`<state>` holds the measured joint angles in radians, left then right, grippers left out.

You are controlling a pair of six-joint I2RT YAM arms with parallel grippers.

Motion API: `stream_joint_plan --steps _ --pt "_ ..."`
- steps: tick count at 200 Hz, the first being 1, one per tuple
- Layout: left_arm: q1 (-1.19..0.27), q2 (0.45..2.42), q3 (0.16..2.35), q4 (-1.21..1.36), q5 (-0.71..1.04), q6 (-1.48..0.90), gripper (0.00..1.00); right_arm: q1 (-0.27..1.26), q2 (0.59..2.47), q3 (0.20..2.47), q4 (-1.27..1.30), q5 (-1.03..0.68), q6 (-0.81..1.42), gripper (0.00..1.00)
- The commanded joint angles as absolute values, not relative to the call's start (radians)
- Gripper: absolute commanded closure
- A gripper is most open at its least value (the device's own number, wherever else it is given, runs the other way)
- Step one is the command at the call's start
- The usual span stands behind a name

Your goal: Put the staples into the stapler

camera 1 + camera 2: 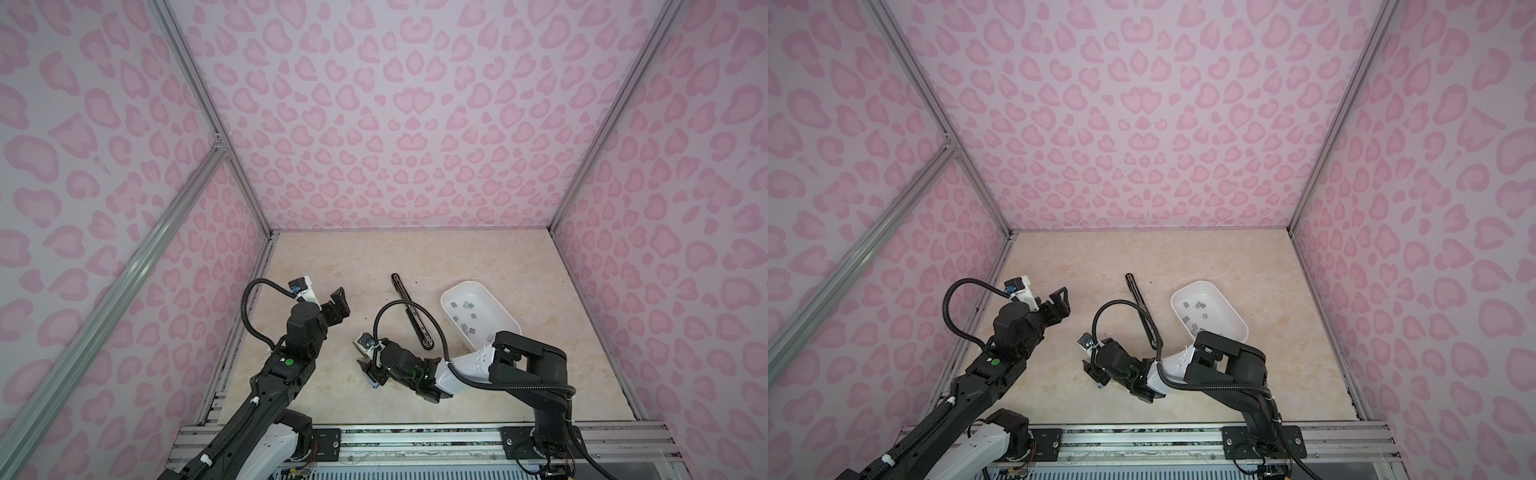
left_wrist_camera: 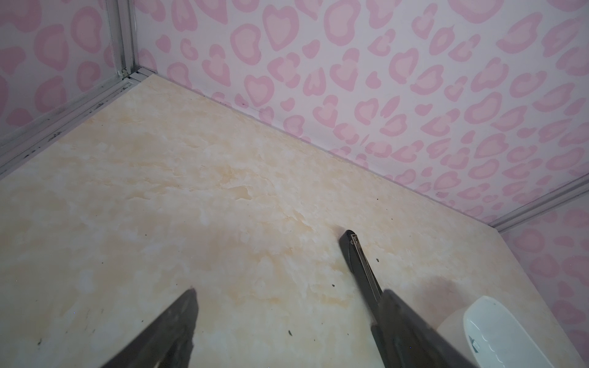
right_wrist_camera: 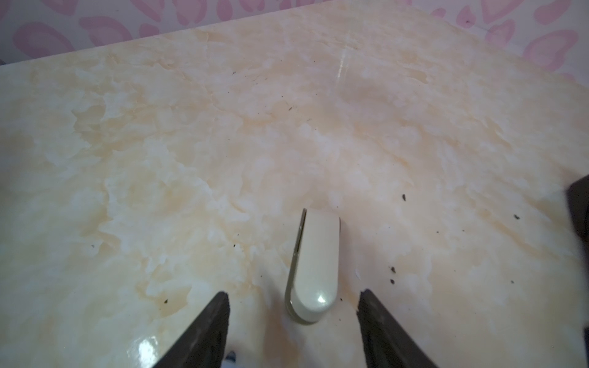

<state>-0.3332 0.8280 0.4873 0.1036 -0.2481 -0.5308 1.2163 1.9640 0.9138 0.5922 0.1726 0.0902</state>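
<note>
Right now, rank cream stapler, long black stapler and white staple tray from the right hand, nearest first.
1. Cream plastic stapler, inside the open right hand (right wrist view).
2. Long black stapler, mid-table in a top view.
3. White plastic tray, farther right.

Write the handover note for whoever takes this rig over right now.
Grippers: the left gripper is open and empty, raised over the table. The right gripper is open and low, straddling the white stapler without touching it.
Things: the black stapler lies mid-table with its metal channel showing. The staples lie in the tray beside it.
Done: no staple is out of the tray, as far as I can see.
Left: pick a staple from the tray, load it, close the stapler.
</note>
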Motion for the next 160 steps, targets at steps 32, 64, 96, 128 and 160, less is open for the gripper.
stream_joint_plan --steps 32,64,96,128,160 --pt "-0.332 0.819 0.484 0.123 -0.260 -0.535 0.10 1.194 2.026 0.981 0.530 0.197 0.150 0.40" --pt "-0.332 0.818 0.486 0.126 -0.249 -0.537 0.10 1.185 2.043 1.018 0.478 0.181 0.168 0.53" --pt "-0.331 0.821 0.485 0.122 -0.254 -0.539 0.10 1.174 2.056 1.043 0.445 0.164 0.178 0.67" --pt "-0.331 0.823 0.487 0.123 -0.247 -0.541 0.10 1.161 2.056 1.039 0.440 0.149 0.177 0.73" --pt "-0.331 0.824 0.487 0.126 -0.236 -0.543 0.10 1.145 2.010 0.974 0.465 0.146 0.168 0.78"
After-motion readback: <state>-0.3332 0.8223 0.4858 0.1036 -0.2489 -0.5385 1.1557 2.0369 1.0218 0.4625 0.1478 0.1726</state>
